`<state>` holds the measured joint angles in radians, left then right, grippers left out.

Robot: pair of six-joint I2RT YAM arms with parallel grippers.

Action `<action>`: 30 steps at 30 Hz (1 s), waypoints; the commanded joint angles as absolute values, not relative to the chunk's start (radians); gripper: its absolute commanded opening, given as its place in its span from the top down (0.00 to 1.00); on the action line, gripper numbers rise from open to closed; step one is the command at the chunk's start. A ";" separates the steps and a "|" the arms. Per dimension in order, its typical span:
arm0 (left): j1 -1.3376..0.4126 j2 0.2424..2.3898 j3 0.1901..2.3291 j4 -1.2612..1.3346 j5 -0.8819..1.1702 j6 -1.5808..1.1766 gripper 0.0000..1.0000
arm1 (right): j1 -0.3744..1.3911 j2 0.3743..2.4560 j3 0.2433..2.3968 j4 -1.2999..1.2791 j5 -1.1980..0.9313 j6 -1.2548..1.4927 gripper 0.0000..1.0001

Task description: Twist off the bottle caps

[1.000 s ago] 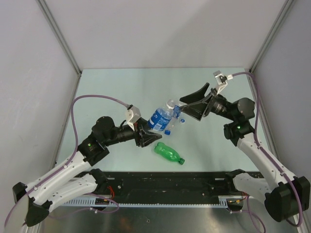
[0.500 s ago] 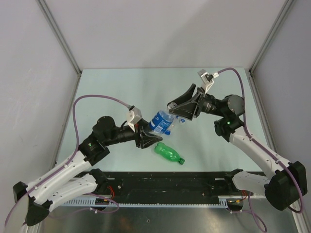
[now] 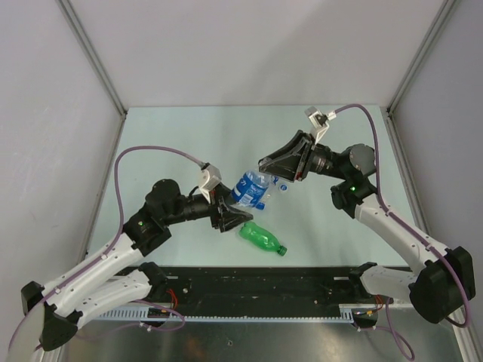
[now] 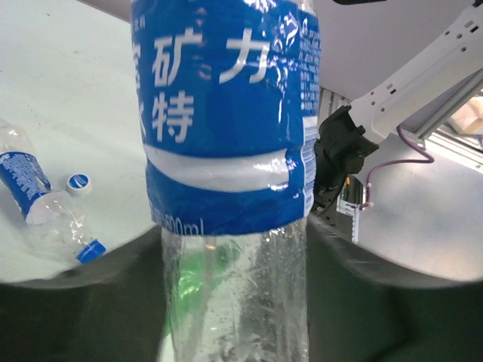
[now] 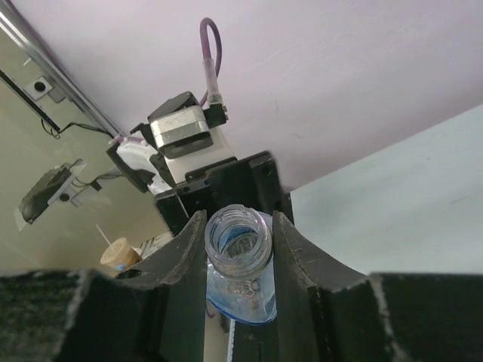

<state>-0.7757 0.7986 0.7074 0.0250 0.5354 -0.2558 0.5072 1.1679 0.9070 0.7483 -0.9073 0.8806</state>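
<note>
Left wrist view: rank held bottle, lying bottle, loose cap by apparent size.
1. held bottle: fills the frame, but it is nearest the camera.
2. lying bottle.
3. loose cap.

the left gripper (image 4: 234, 324) is opening around a clear bottle (image 4: 226, 128) with a blue label between its dark fingers (image 4: 75, 302). beyond them to the left, a second bottle (image 4: 30, 188) lies on the table (image 4: 68, 83), a blue cap (image 4: 90, 251) at its end and a loose cap (image 4: 78, 183) just beside it.

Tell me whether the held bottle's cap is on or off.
Off: right wrist view shows the bottle with an open, capless neck.
</note>
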 commanded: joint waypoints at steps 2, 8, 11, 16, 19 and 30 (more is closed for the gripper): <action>-0.773 0.801 0.737 0.052 0.540 -0.231 0.07 | 0.522 1.147 0.947 0.668 -0.925 0.833 1.00; -0.774 0.778 0.735 0.048 0.499 -0.223 0.01 | 0.522 1.144 0.948 0.548 -0.914 0.734 1.00; -0.774 0.764 0.734 0.038 0.477 -0.217 0.01 | 0.522 1.135 0.947 0.440 -0.877 0.631 1.00; -0.773 0.741 0.733 0.011 0.435 -0.201 0.00 | 0.522 1.104 0.947 0.172 -0.641 0.415 1.00; -0.773 0.729 0.731 0.007 0.416 -0.195 0.01 | 0.520 1.086 0.947 0.055 -0.478 0.325 1.00; -0.774 0.743 0.731 -0.029 0.406 -0.189 0.00 | 0.506 1.019 0.946 -0.092 -0.047 0.238 1.00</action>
<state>-0.7738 0.7395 0.7074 -0.0277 0.4202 -0.2089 0.5102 1.0740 0.9115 -0.0525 -0.2657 0.2962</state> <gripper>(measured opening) 0.994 0.370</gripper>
